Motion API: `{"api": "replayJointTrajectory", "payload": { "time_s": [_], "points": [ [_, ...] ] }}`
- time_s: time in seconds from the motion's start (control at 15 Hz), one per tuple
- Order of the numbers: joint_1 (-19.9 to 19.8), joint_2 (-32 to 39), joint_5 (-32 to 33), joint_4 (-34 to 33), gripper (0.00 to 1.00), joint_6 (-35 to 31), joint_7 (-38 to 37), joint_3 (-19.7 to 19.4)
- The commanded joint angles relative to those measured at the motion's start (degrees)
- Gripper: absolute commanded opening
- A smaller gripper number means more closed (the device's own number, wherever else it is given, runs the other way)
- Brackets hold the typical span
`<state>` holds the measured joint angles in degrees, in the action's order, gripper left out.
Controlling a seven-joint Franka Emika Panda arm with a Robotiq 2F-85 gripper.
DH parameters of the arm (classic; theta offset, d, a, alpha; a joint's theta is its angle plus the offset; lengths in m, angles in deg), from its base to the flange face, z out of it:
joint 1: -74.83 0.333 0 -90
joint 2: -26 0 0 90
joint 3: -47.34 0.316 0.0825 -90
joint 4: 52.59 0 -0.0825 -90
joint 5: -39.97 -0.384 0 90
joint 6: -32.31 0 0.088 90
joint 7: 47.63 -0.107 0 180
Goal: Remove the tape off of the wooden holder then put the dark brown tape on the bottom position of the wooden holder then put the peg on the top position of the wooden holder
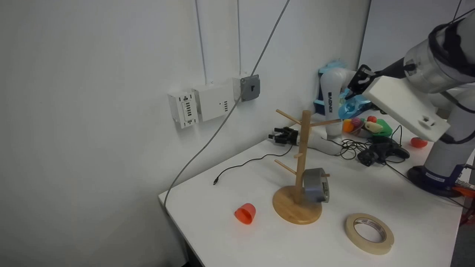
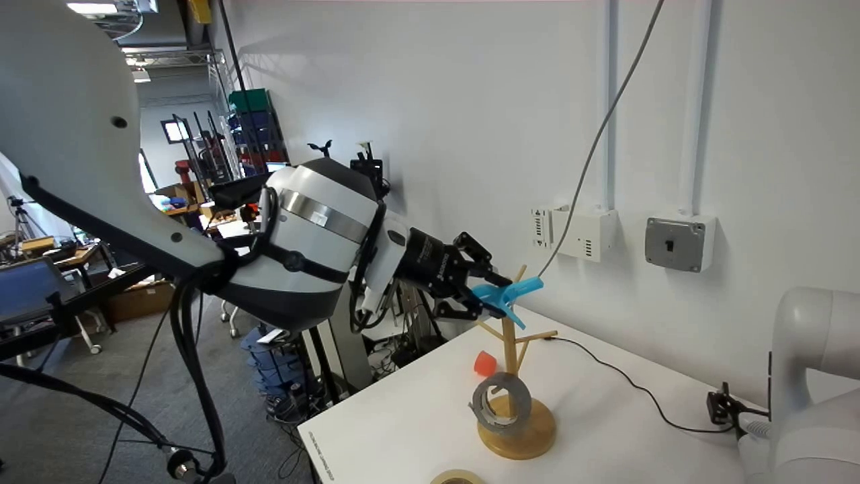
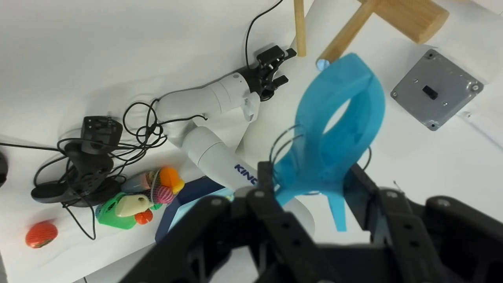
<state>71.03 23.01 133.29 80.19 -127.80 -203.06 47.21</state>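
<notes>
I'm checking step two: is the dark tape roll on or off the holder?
On: in an exterior view the dark tape roll hangs low on the wooden holder, an arm's tip poking through.

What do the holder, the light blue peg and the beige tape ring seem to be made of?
The holder looks like wood with a smooth finish: tan colour, faint grain-like streaks. The light blue peg is probably plastic, smooth: even colour, thin curved walls. The beige tape ring is perhaps matte paper tape: a dull cream surface, though film is possible.
</notes>
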Motion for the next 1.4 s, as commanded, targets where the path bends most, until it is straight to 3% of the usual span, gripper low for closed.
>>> {"api": "replayJointTrajectory", "payload": {
  "time_s": [0.0,1.33],
  "points": [
    [0.2,-0.1,0.9,0.2,0.23,-0.7,-2.6,0.2],
    [0.5,3.5,0.6,-1.7,0.23,0.3,-2.5,1.7]
  ]
}}
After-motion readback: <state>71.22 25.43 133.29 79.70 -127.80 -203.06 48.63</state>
